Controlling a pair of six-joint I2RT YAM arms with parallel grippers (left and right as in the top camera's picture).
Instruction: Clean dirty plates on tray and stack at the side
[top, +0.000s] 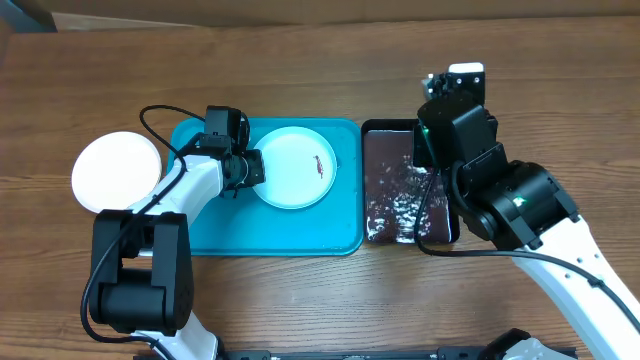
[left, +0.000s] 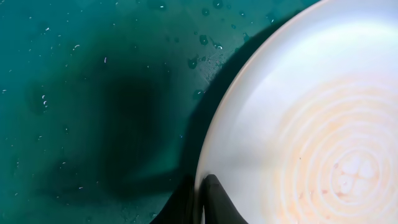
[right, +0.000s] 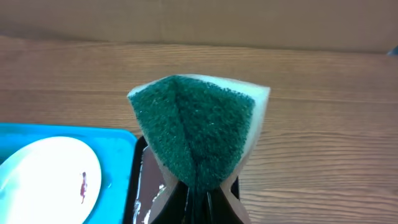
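White plate (top: 290, 170) flat on the turquoise tray (top: 200, 232), toward its right half, with a small reddish stain (top: 321, 165) near the plate's right side. At the plate's left rim, left claw (left: 200, 202) clenched on the edge, a finger on each side. Further left, off the tray on the wooden bench (top: 330, 300), a second white plate (top: 117, 170). Just beside the tray's right edge, a wet black tray (top: 385, 200). Above that, right claw (right: 198, 196) clamped on a folded green sponge (right: 199, 124).

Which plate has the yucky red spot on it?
The plate on the turquoise tray: a small red smear marks it. The other plate, left of the tray on the wooden table, looks plain white.
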